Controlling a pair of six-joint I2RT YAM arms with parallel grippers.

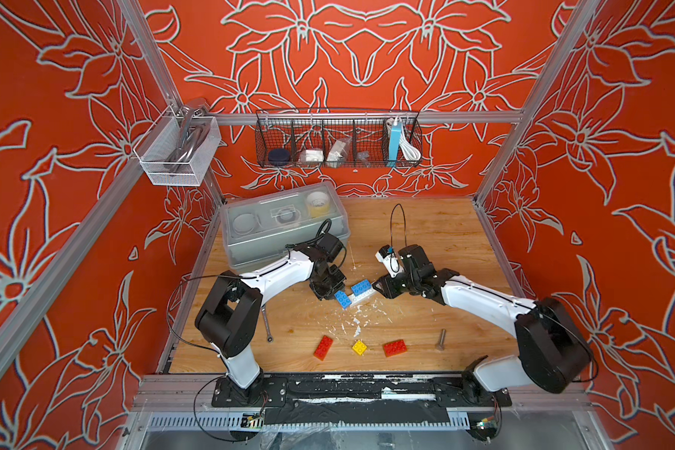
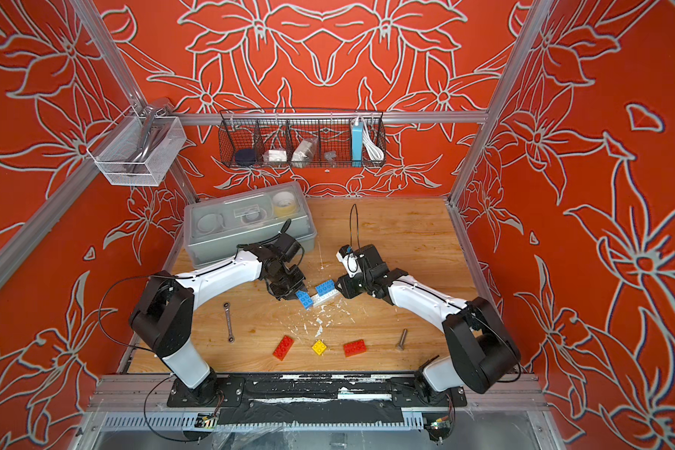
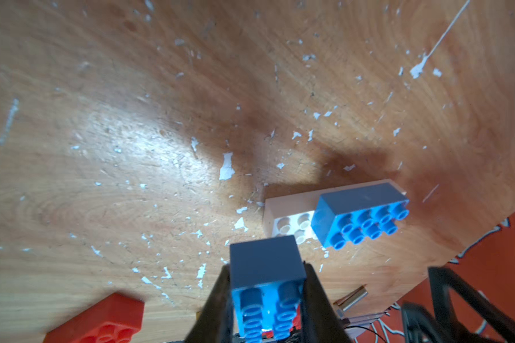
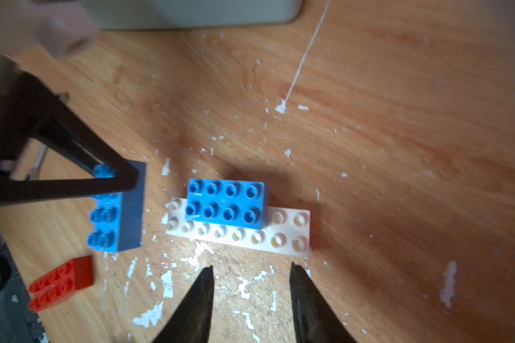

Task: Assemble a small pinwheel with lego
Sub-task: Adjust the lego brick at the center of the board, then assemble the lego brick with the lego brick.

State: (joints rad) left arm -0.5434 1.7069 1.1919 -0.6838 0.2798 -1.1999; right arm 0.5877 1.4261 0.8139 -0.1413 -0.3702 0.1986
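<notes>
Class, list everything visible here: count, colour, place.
white brick strip: one, white, mid-table
stacked blue brick: one, blue, on the strip
held blue brick: one, blue, in left gripper
red bricks: two, red, table front
yellow brick: one, yellow, between them
bolt: one, grey, front right
wrench: one, silver, front left
lidded box: one, grey, back left
wire baskets: two, black and white, on rails
table: one, wooden
left gripper: shut on held blue brick
right gripper: open, beside the strip
</notes>
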